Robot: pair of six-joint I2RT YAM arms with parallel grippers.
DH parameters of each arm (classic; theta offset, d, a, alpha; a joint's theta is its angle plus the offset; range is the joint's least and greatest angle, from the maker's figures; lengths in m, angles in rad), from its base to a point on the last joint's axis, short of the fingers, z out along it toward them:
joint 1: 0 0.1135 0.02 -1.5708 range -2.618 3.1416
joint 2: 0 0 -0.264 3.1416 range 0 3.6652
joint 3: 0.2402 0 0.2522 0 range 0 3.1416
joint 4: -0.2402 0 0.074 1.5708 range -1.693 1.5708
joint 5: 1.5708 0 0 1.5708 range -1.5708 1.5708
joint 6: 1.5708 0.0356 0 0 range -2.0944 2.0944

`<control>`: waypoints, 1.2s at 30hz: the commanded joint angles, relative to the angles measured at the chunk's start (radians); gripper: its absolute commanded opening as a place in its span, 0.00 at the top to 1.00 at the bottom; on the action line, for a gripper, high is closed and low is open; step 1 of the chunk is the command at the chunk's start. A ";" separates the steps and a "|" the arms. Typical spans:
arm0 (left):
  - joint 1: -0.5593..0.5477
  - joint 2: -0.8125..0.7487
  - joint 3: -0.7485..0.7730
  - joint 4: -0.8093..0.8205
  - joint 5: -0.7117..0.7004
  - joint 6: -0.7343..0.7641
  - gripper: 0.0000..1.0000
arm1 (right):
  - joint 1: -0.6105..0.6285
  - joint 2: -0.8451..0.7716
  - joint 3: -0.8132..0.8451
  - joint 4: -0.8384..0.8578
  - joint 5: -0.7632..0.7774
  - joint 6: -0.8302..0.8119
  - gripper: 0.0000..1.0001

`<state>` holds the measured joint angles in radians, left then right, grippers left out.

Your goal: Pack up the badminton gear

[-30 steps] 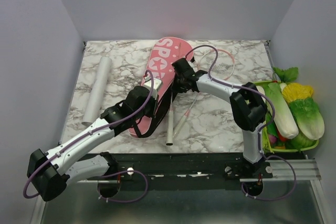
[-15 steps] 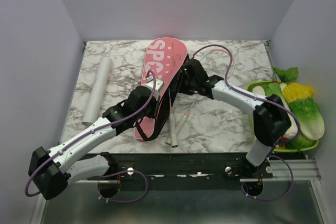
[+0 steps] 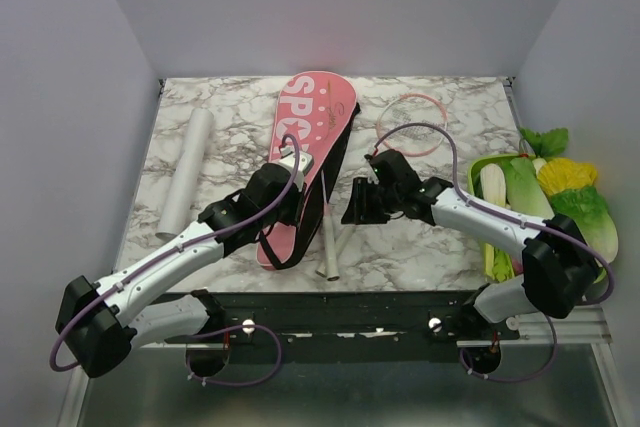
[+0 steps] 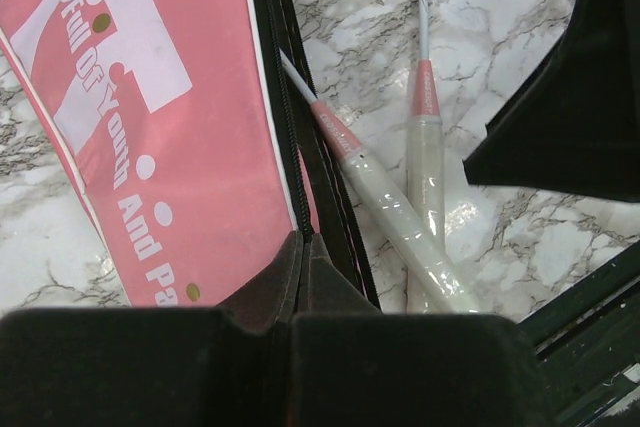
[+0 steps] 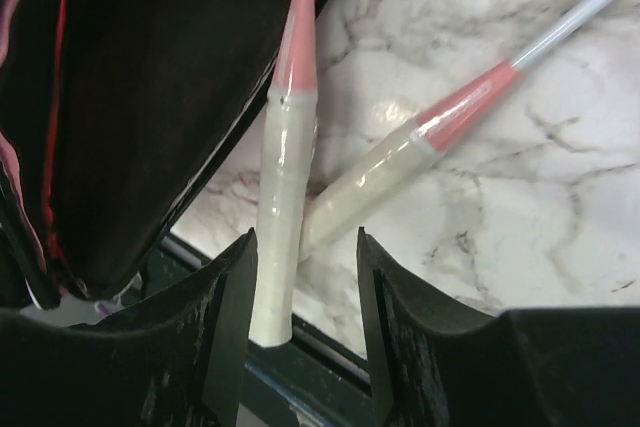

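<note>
Reading the top view from the left, we judge the white tube (image 3: 187, 172) light and rigid, at centre left. The pink bag (image 3: 305, 142), soft and floppy, lies mid-frame; the left gripper (image 4: 303, 247) is clenched on its black edging. The slim pink-white rackets (image 3: 327, 242) beside it seem light; we would take the handles, where the released right gripper (image 5: 303, 252) hovers.

Toy vegetables (image 3: 580, 217) are lying heaped in a green basket (image 3: 476, 160), sitting at the marble counter's (image 3: 240, 107) right edge.
</note>
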<state>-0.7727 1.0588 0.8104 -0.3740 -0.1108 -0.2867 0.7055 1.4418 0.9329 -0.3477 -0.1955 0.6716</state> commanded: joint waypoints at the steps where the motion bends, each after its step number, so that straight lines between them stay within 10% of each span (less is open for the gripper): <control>1: -0.005 0.017 -0.010 0.044 0.007 -0.038 1.00 | 0.028 -0.008 -0.031 0.047 -0.119 -0.009 0.48; 36: -0.011 0.018 -0.105 0.211 -0.099 -0.272 1.00 | 0.054 0.287 -0.123 0.415 -0.239 0.089 0.50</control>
<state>-0.7811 1.0687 0.7151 -0.2249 -0.2047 -0.5396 0.7464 1.6840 0.8230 0.0368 -0.4141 0.7444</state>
